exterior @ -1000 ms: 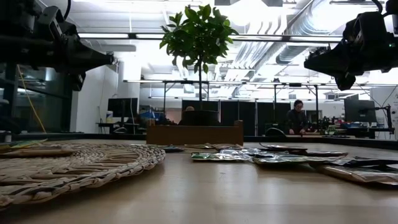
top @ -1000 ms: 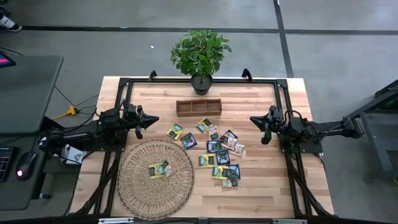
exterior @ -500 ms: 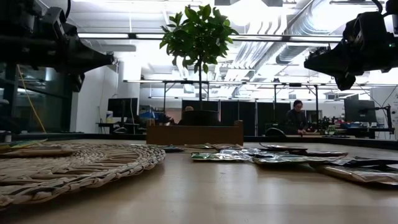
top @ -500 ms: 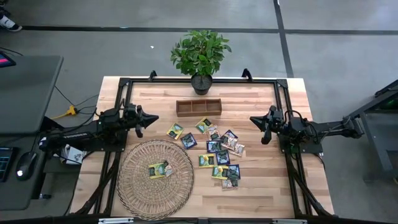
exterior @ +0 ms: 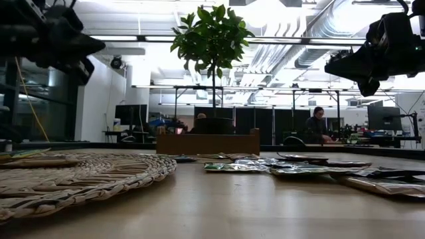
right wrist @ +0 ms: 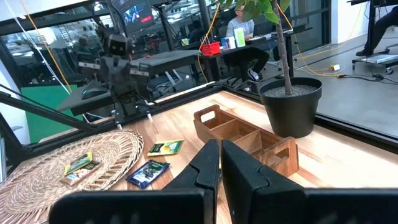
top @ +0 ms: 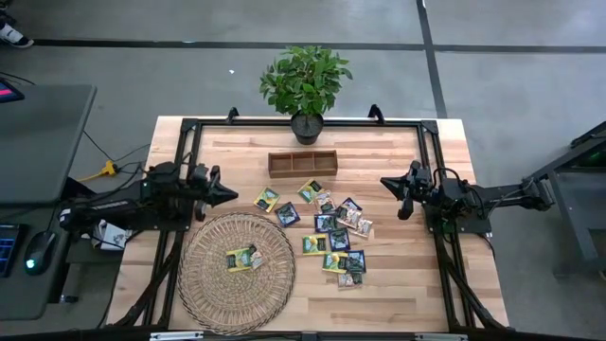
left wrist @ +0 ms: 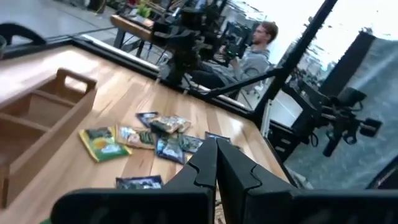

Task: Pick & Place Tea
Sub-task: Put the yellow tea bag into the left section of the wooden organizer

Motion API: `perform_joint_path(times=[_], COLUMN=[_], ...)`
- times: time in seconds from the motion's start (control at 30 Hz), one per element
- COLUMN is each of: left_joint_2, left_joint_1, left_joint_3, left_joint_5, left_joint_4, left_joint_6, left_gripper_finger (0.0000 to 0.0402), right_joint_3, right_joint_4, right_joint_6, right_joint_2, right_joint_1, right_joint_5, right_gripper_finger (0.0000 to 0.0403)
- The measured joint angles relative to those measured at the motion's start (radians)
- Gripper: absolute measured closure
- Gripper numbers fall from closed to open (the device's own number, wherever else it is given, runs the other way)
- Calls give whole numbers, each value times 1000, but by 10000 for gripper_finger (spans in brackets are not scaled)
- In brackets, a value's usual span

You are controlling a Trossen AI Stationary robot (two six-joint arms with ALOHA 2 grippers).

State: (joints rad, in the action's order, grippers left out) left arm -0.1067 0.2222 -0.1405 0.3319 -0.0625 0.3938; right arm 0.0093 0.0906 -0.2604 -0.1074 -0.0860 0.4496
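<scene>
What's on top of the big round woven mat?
Two tea sachets lie near the middle of the round wicker mat, one yellow-green, one darker. Whether anything is hidden beneath them or the mat cannot be seen.

The middle of the table (top: 398, 275) is crowded: tea sachets (top: 333, 232) lie scattered in a loose cluster between the wooden tray (top: 301, 163) and the near edge, some overlapping. The round wicker mat (top: 237, 272) fills the near left part, with a couple of sachets on it. The potted plant (top: 305, 85) stands at the far edge, just behind the tray, its leaves overhanging. Bare wood shows along the right side, the near right corner, and between the tray and the black frame rails (top: 303, 121). Both arms hang above the tabletop at the sides, clear of the sachets.
</scene>
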Motion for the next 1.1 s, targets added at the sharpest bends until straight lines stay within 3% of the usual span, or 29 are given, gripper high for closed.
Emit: perform_joint_path(times=[0.33, 0.63, 1.1], left_joint_2=[0, -1, -1], left_joint_1=[0, 0, 0], left_joint_3=[-154, -187, -188], left_joint_5=[46, 59, 32], left_joint_4=[-211, -304, -342], left_joint_6=[-138, -201, 191], left_gripper_finger=[401, 401, 401], right_joint_3=[0, 0, 0], right_joint_4=[0, 0, 36], right_joint_6=[0, 0, -20], right_joint_2=[0, 0, 0], right_joint_1=[0, 0, 0], right_joint_5=[0, 0, -1], right_gripper_finger=[389, 389, 389])
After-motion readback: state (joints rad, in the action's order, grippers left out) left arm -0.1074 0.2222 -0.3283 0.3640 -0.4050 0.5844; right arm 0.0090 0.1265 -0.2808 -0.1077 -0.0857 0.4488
